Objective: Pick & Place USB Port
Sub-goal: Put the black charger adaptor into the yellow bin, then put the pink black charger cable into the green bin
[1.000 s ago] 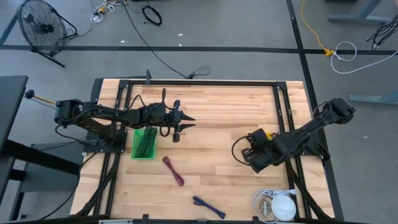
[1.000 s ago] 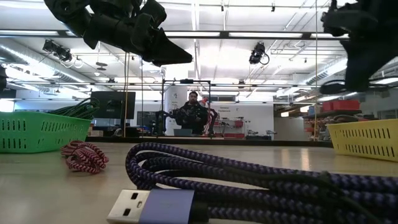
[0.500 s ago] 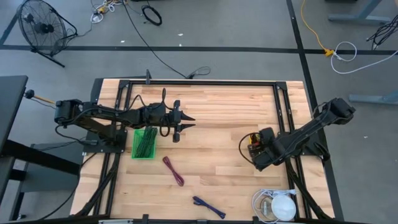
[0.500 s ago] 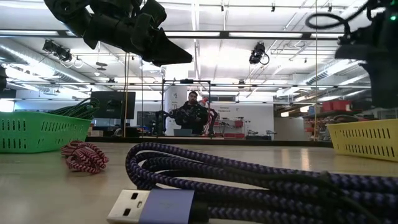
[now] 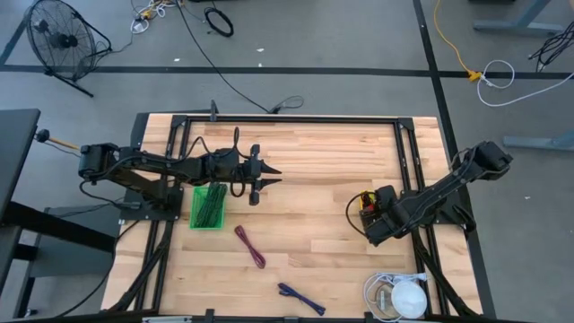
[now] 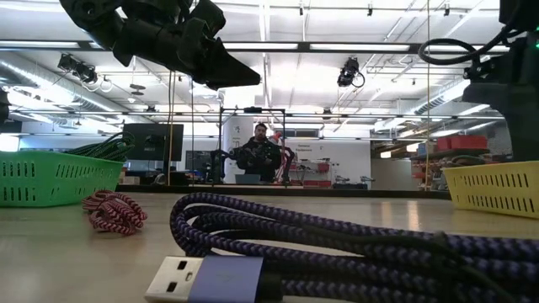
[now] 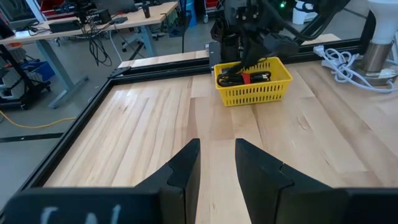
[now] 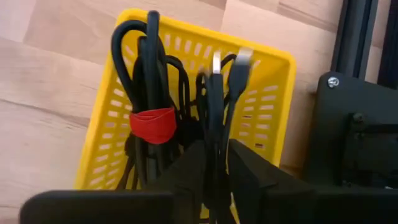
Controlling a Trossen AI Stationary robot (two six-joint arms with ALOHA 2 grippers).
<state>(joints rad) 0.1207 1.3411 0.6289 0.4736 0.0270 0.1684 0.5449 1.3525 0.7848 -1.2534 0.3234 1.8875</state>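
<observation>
Cable drop under way: my right gripper [image 8: 214, 165], fingers narrowly parted around a black cable [image 8: 214, 106], hangs over the yellow basket [image 8: 109, 134] (left gripper [image 7: 217, 162] idles apart, empty); the maroon cable [image 5: 250, 246] and purple cable [image 5: 300, 298] remain.

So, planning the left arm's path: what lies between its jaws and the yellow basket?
Only bare wooden table, as the left wrist view shows, up to the yellow basket.

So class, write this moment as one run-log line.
right gripper: over yellow basket, black cable between its fingers | left gripper: open, hovering by green basket | purple cable: on table
</observation>
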